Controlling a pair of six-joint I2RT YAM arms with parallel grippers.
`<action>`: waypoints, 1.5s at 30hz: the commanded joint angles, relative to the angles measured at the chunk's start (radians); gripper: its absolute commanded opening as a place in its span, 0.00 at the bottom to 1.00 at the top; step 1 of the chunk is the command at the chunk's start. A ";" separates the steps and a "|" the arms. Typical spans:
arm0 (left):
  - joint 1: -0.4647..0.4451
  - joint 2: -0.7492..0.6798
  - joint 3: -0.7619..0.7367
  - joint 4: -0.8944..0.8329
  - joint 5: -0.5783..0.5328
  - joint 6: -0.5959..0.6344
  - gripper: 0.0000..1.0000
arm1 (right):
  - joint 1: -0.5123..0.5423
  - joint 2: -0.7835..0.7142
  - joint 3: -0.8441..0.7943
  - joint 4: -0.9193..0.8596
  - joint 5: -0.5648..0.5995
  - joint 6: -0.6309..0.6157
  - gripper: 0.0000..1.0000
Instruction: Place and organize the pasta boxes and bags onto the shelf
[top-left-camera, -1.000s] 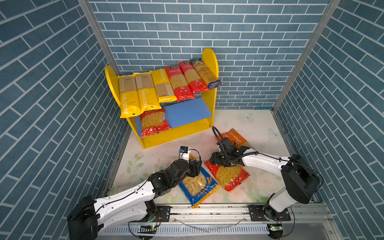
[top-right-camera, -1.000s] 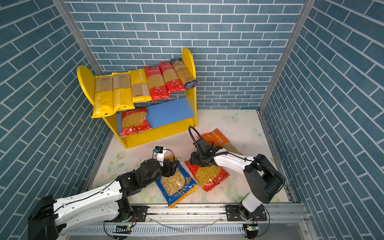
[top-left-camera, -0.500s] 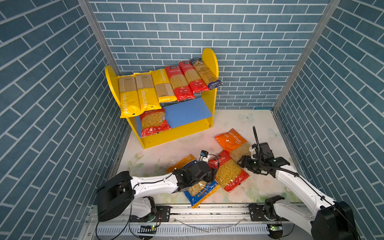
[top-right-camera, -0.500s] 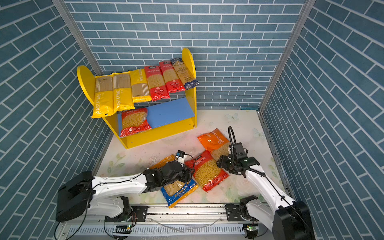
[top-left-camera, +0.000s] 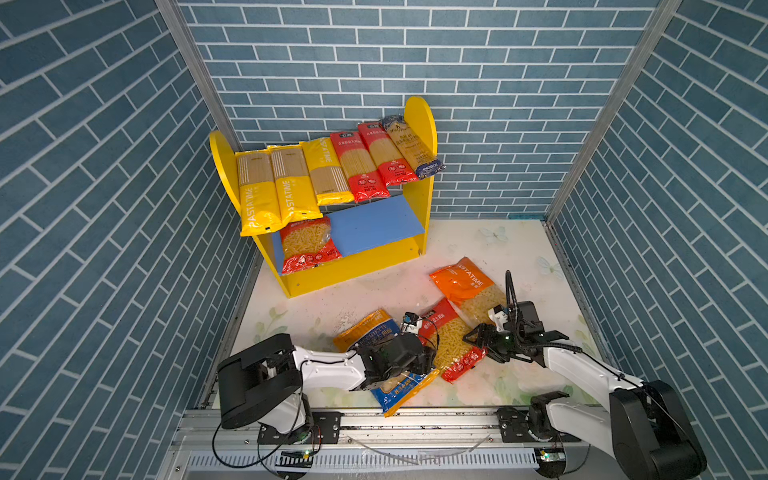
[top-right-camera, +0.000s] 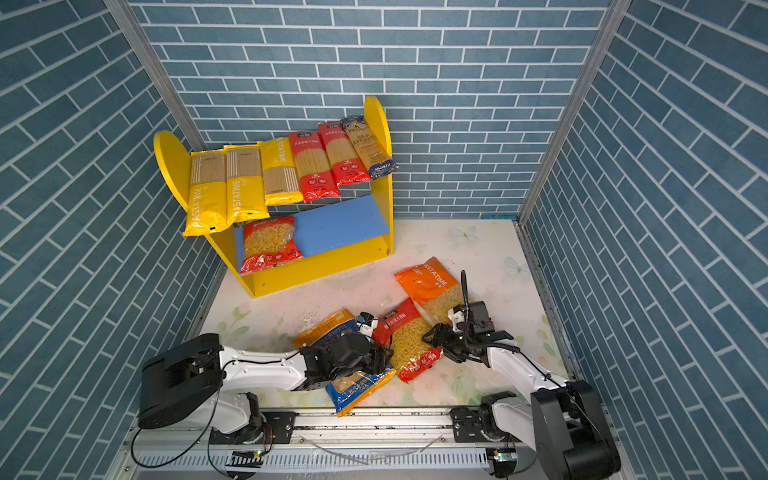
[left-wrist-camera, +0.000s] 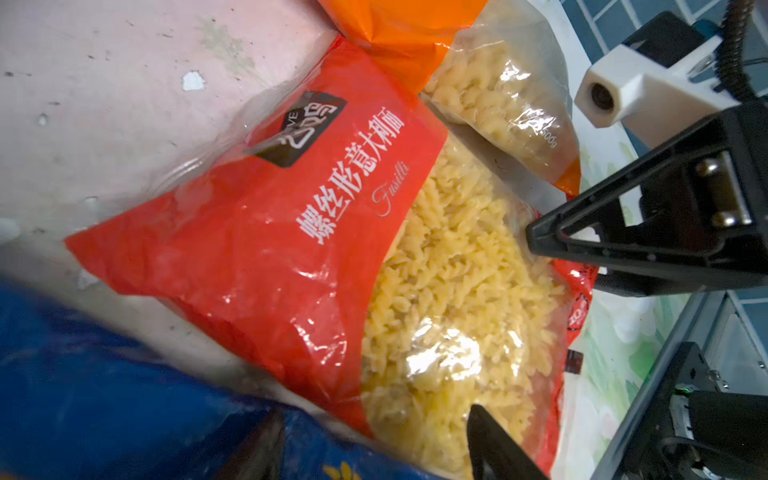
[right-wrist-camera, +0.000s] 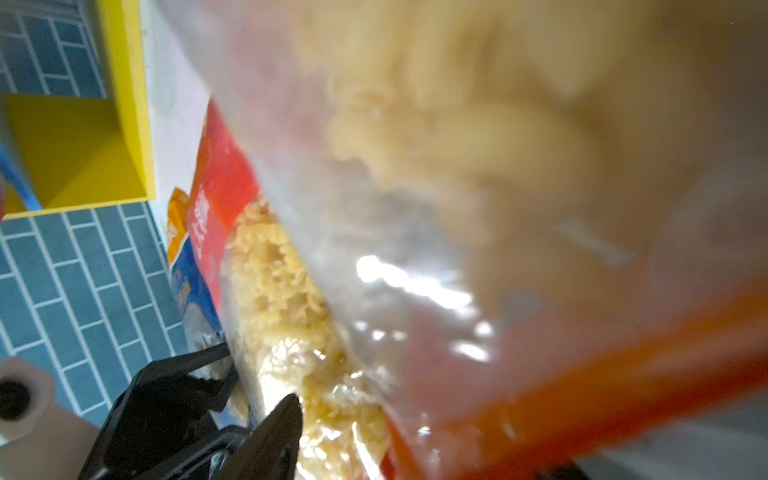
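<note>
The shelf (top-left-camera: 353, 266) stands at the back left, with several spaghetti packs (top-left-camera: 328, 174) on its upper board and one red pasta bag (top-left-camera: 307, 245) on its blue board. On the floor lie an orange bag (top-left-camera: 461, 282), a red fusilli bag (top-left-camera: 449, 336) and a blue bag (top-left-camera: 399, 386). My left gripper (top-left-camera: 428, 357) is open, resting over the blue bag (left-wrist-camera: 104, 395) at the red bag's (left-wrist-camera: 270, 249) near-left corner. My right gripper (top-left-camera: 478, 338) is open at the red bag's right edge, under the orange bag's (right-wrist-camera: 498, 166) clear end, which blurs that wrist view.
Blue brick walls close in the floor on three sides. A metal rail (top-left-camera: 415, 419) runs along the front edge. The right part of the shelf's blue board (top-left-camera: 374, 224) is bare, as is floor (top-left-camera: 353, 299) between the shelf and the bags.
My left gripper moved right from the blue bag's middle to the red bag's corner. My right gripper left the red bag's far end and now sits at its right edge.
</note>
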 joint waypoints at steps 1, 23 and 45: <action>0.085 -0.093 -0.094 -0.031 0.006 -0.037 0.70 | 0.089 0.019 -0.028 0.185 -0.100 0.110 0.72; 0.240 -0.156 -0.133 -0.043 0.143 -0.022 0.69 | 0.233 0.287 -0.004 0.515 -0.037 0.189 0.64; 0.321 -0.193 -0.216 0.196 0.206 -0.324 0.86 | 0.236 -0.035 -0.094 0.735 0.166 0.711 0.03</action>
